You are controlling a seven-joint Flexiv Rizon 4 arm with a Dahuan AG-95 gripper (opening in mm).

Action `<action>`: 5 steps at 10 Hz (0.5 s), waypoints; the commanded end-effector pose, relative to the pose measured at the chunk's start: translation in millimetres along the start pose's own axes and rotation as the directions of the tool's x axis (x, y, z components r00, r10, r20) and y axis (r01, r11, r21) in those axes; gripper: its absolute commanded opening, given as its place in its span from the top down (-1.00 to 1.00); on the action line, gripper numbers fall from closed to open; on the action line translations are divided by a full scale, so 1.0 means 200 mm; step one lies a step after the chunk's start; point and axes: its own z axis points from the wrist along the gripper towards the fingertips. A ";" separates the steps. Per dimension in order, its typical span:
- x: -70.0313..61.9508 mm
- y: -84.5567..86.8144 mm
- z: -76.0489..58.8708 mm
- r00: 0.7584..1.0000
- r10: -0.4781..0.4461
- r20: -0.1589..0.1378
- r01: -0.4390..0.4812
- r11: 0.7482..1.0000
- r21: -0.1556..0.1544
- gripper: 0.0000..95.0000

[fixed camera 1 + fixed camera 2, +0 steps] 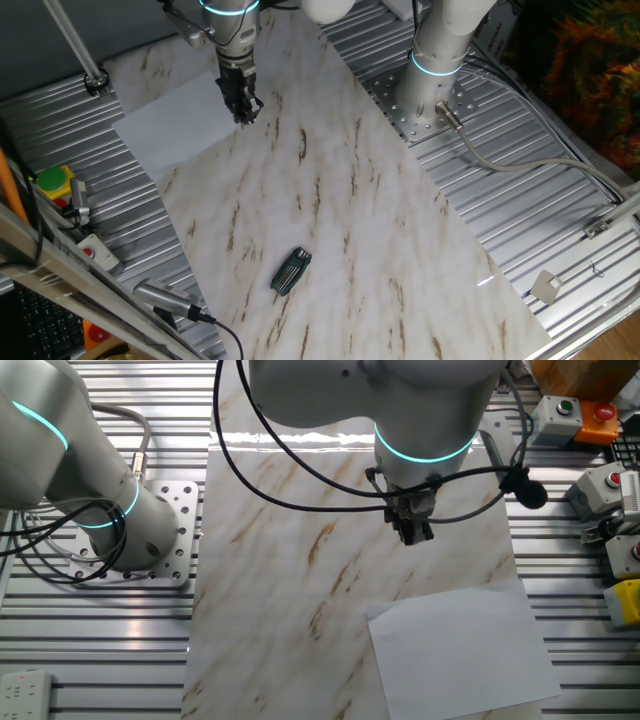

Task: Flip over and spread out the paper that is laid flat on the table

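Observation:
The paper (175, 122) is a plain white sheet lying flat at one end of the marble-patterned table (340, 220). In the other fixed view the paper (462, 650) lies near the front right of the table (280, 560). My gripper (244, 110) hangs just past the paper's edge, toward the middle of the table. In the other fixed view the gripper (413, 535) is beyond the paper's far edge and looks raised off the surface. Its fingers stand close together and hold nothing.
A small black ribbed object (291, 271) lies on the board far from the paper. The arm's base (435, 65) stands on the ribbed metal beside the board. Button boxes (575, 415) and a yellow one (55, 185) sit beside the board, with cables (500, 160) nearby.

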 end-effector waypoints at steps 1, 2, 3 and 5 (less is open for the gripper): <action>0.00 0.00 0.00 1.000 -0.016 -0.005 0.016 1.000 0.005 0.60; 0.00 0.00 0.00 1.000 -0.023 -0.006 0.023 1.000 0.010 0.60; 0.00 0.00 0.00 0.999 -0.034 -0.008 0.034 0.999 0.019 0.60; 0.00 0.00 0.00 0.998 -0.058 -0.010 0.058 0.998 0.025 0.60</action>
